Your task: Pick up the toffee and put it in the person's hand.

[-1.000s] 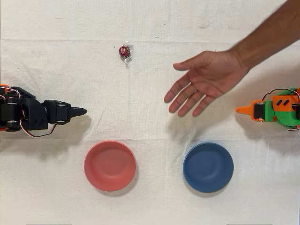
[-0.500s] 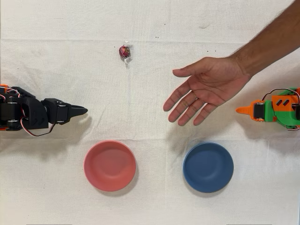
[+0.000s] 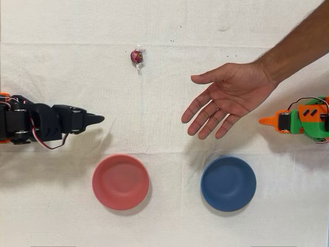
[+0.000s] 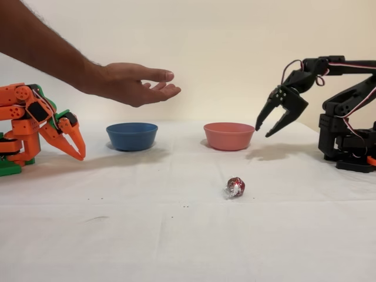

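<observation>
On the tabletop point(image 4: 176, 247) the toffee point(image 4: 235, 187) lies alone, well apart from my black pincer point(image 4: 270, 126), which hangs raised and splayed with nothing in it, so I judge the reach runs down and toward the camera, somewhat toward the side of the person's hand point(image 4: 132, 82).

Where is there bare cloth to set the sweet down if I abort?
Free: the wide strip between the toffee and the pink bowl, and the gap between the pink and blue bowl. Crowded: under the person's hand, and beside the black arm's open end effector.
</observation>
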You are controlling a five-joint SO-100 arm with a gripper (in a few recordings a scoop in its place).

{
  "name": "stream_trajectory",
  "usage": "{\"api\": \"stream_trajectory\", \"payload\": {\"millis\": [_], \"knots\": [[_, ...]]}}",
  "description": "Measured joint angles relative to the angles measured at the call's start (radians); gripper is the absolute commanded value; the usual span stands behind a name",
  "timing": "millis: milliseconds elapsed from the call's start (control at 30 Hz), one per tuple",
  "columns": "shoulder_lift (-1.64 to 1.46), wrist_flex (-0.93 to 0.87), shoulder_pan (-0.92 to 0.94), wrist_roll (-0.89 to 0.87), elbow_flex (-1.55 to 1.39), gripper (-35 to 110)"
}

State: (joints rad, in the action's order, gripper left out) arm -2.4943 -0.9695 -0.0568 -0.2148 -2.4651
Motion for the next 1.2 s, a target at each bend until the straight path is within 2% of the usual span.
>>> {"api": "stream_trajectory", "payload": {"millis": [233, 1200], "knots": [[0.222, -0.005, -0.049, 0.003, 0.166, 15], [0.811, -0.005, -0.219, -0.043, 0.673, 20]]}}
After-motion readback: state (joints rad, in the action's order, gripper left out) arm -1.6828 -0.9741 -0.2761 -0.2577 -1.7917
